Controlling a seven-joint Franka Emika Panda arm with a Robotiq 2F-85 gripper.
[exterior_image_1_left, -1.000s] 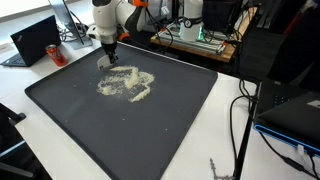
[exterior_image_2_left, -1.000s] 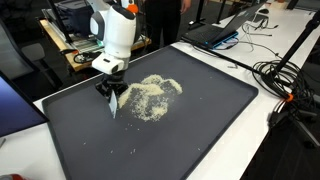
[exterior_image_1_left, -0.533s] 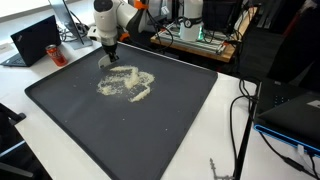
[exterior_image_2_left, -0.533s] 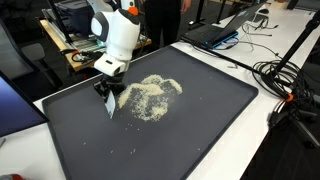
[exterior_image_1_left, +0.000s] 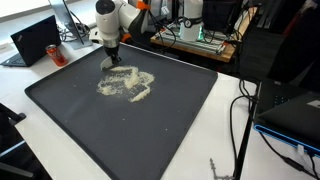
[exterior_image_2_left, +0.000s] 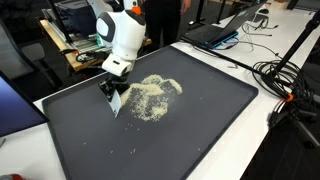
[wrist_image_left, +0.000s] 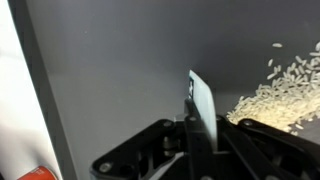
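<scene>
We see the black two-fingered gripper (exterior_image_2_left: 110, 91) of the white arm clamped tight on a thin, pale, flat blade (exterior_image_2_left: 114, 104). The blade hangs below the fingers with its lower edge pointing down at the large black rimmed tray (exterior_image_2_left: 205, 140). In the wrist view the blade (wrist_image_left: 203, 104) stands out from between the closed jaws, almost edge-on to the camera, with dark tray surface all round it. We cannot tell whether its edge presses on the tray or stops just above it.

The loose heap of small pale rice-like grains (exterior_image_2_left: 152, 96) lies on the tray just beside the blade, on the side away from the tray's near rim. A few stray grains (exterior_image_2_left: 135, 152) sit well apart from the heap. In the wrist view the heap (wrist_image_left: 272, 96) reaches in from the right edge, and its nearest grains are close to the blade but not touching it. In an exterior view the gripper (exterior_image_1_left: 108, 58) stands at the far end of the heap (exterior_image_1_left: 126, 84), near the tray's back rim.

We judge that the blade is being set at the heap's border, with no grains against it yet. A stroke from here calls for the blade's edge to sit flat on the tray with its broad face turned toward the grains. The grip also has to stay firm enough that the thin blade does not twist.
</scene>
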